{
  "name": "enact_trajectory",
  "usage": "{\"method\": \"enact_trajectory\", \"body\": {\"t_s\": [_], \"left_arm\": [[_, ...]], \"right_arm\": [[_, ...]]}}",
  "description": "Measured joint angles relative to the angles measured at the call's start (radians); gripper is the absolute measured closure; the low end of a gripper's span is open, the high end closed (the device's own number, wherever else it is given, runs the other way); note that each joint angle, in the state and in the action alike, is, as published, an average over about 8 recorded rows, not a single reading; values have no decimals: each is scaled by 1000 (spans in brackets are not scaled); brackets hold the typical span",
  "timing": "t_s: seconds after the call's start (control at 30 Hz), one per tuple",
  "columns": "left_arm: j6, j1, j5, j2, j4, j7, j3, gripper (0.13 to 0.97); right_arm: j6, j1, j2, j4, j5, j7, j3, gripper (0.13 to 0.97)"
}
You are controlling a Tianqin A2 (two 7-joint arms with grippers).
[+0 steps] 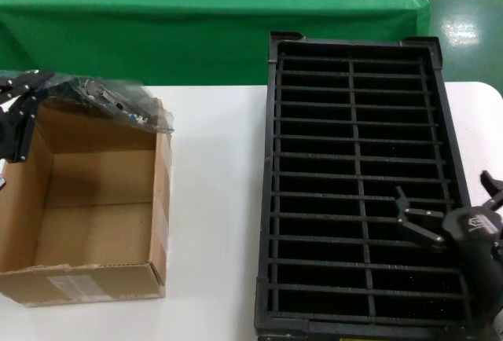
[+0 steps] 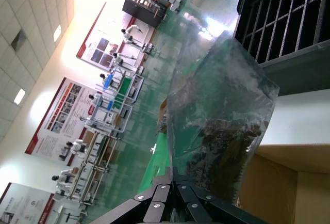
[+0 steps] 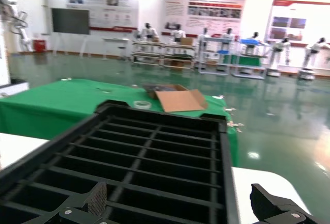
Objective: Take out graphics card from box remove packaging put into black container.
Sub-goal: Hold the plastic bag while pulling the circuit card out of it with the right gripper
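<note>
1. Cardboard makes up the box (image 1: 86, 199), which sits open-topped at about 8 o'clock on the white worktop (image 1: 212, 199) in the head view, a white label on its near side.
2. Above the box's far wall, at about 10 o'clock, the left gripper (image 1: 31, 82) has its jaws closed on one end of the packaging (image 1: 118, 101).
3. That crinkly translucent bag stretches from the jaws toward 3 o'clock, along the box's far edge to its far right corner.
4. In the left wrist view the packaging (image 2: 221, 115) rises from the left gripper (image 2: 172, 190), and the dark graphics card (image 2: 221, 146) shows through the plastic, still bagged.
5. From these views I cannot tell whether the bag touches the cardboard rim.
6. Filling the 3 o'clock side of the worktop, well apart from the box, is the black container (image 1: 357, 192), its ribs forming two columns of narrow slots.
7. The right gripper (image 1: 448, 215) hovers over the container's near right corner, at about 4 o'clock, with jaws spread wide and nothing between them.
8. The right wrist view shows the black container (image 3: 149, 162) beyond the right gripper (image 3: 180, 206), and a green-covered table (image 3: 62, 97) behind it.
</note>
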Motion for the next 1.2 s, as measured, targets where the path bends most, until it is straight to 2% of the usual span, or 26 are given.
{"method": "enact_trajectory", "body": {"t_s": [0.23,0.53,0.8,1.1,1.2], "left_arm": [[0,0,0,0,0,0,0,958],[0,0,0,0,0,0,0,958],[0,0,0,0,0,0,0,958],[0,0,0,0,0,0,0,958],[0,0,0,0,0,0,0,958]], "right_arm": [[-194,39,5,-18,67,-60,-6,129],[-467,134,17,-90,151,-121,-78,137],[-619,207,21,-144,167,-161,-157,180],[-701,255,9,-170,164,-185,-222,296],[-704,273,-2,-173,163,-190,-231,364]]}}
